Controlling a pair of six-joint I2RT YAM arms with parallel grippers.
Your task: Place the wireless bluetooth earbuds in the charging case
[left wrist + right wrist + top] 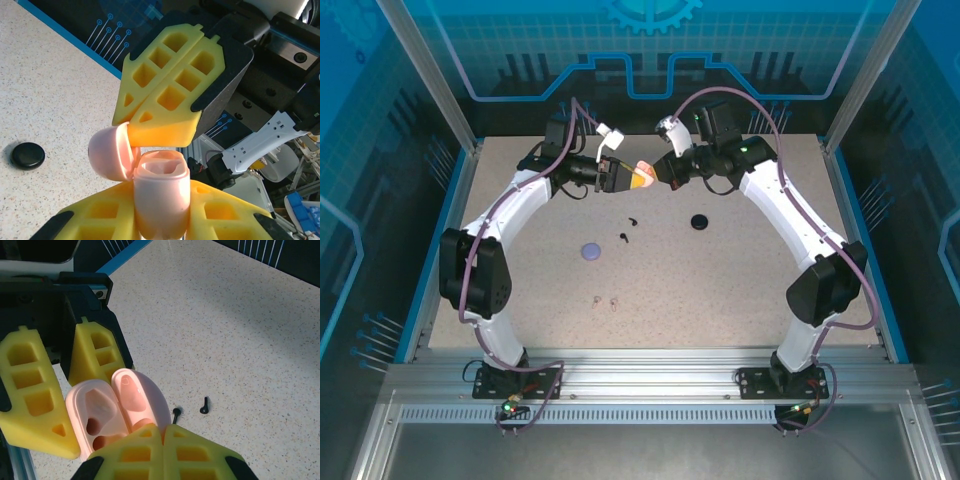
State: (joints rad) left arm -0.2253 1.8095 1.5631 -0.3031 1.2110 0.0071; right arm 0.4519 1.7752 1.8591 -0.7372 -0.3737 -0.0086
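Left pincer (pixel 160 212) clamps pink case (pixel 161 187); right pincer (pixel 162 437) closed against lid (pixel 107 152); black earbuds (pixel 204 405) on table (pixel 240 315).

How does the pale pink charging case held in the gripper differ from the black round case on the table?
The pale pink charging case has its lid swung open, wells showing; the black round case is shut. The pink one is held above the speckled table by the left gripper; the black one lies flat on it, untouched. Pink looks egg-shaped, black a flat disc. Both are small, smooth and rounded.
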